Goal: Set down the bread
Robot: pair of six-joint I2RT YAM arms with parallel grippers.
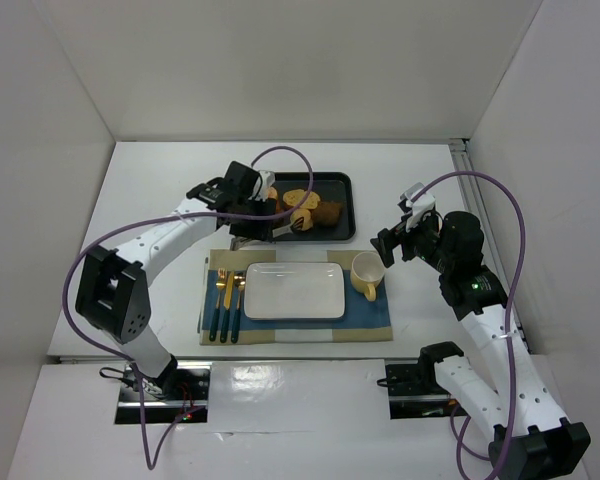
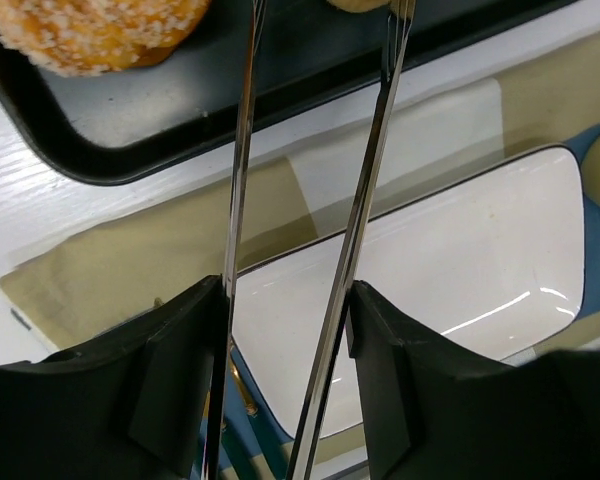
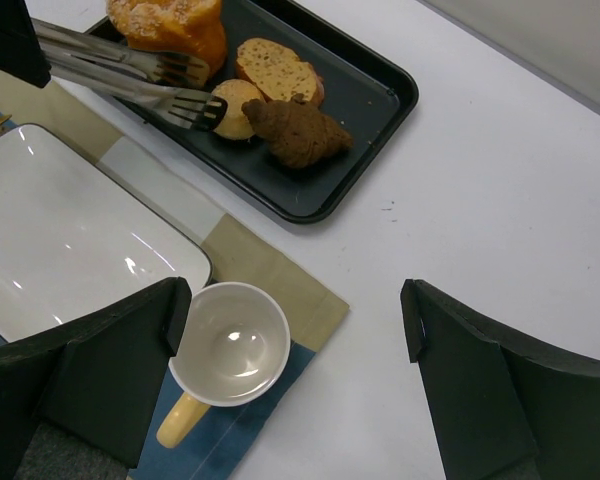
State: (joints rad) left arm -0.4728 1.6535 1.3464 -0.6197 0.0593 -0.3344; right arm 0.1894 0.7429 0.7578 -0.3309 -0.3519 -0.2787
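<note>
The bread (image 3: 235,108), a small round tan bun, lies in the black tray (image 3: 365,165) between the orange ruffled pastry (image 3: 175,25) and a dark brown croissant (image 3: 298,130). My left gripper (image 2: 285,300) is shut on a pair of metal tongs (image 2: 365,190), one finger pressing on each arm. The tongs (image 3: 120,75) reach into the tray with their arms apart. Their forked tips are at the bun's near edge, and I cannot tell whether they touch it. My right gripper (image 3: 295,300) hangs open and holds nothing, over the table beside the yellow cup (image 3: 230,345).
A white rectangular plate (image 1: 295,290) sits on a blue-and-tan placemat (image 1: 370,320), with cutlery (image 1: 225,295) to its left and the cup (image 1: 367,270) to its right. An oval bread slice (image 3: 275,68) also lies in the tray (image 1: 345,182). White walls enclose the table.
</note>
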